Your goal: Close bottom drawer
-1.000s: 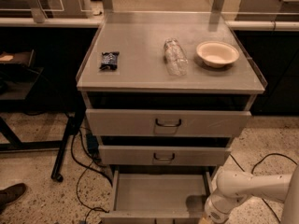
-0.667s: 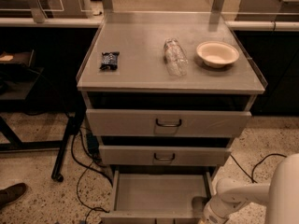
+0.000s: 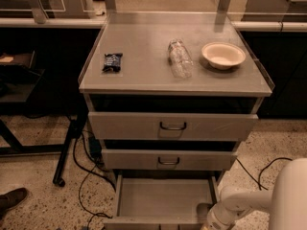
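Note:
The bottom drawer (image 3: 163,200) of the grey metal cabinet stands pulled out, its plain grey tray empty; its front panel is cut off by the frame's lower edge. Above it are the middle drawer (image 3: 168,160) and the top drawer (image 3: 172,126), both nearly shut, each with a dark wire handle. My white arm (image 3: 249,198) reaches in from the lower right. The gripper (image 3: 207,213) is at the bottom drawer's front right corner, by its right wall, and runs partly out of the frame.
On the cabinet top (image 3: 144,75) lie a dark snack packet (image 3: 112,62), a clear plastic bottle (image 3: 180,58) on its side and a white bowl (image 3: 223,55). Black cables (image 3: 84,176) trail on the speckled floor at left. A shoe (image 3: 12,200) shows at far left. Dark table legs (image 3: 67,143) stand left.
My arm has moved lower along the bottom drawer's right side, and the elbow has risen into the lower right corner. The drawer stays open.

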Controlling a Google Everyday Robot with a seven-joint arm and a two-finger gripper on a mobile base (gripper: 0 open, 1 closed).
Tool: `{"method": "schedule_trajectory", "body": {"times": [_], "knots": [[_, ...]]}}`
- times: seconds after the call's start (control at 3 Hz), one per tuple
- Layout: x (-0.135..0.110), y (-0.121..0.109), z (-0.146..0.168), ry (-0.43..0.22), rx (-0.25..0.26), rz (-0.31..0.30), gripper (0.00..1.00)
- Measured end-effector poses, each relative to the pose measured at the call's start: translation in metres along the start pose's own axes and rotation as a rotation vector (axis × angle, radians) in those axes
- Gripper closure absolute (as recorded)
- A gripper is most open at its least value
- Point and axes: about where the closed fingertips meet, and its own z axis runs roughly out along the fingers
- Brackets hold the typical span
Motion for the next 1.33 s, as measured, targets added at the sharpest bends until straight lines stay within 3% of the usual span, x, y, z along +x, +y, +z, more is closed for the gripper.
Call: {"method": "schedule_trajectory", "body": {"times": [0.33, 1.33], "knots": [[-0.005, -0.035, 0.023, -0.056, 0.051, 0.042, 1.00], [-0.013, -0.049, 0.052, -0.069, 0.083, 0.048, 1.00]]}}
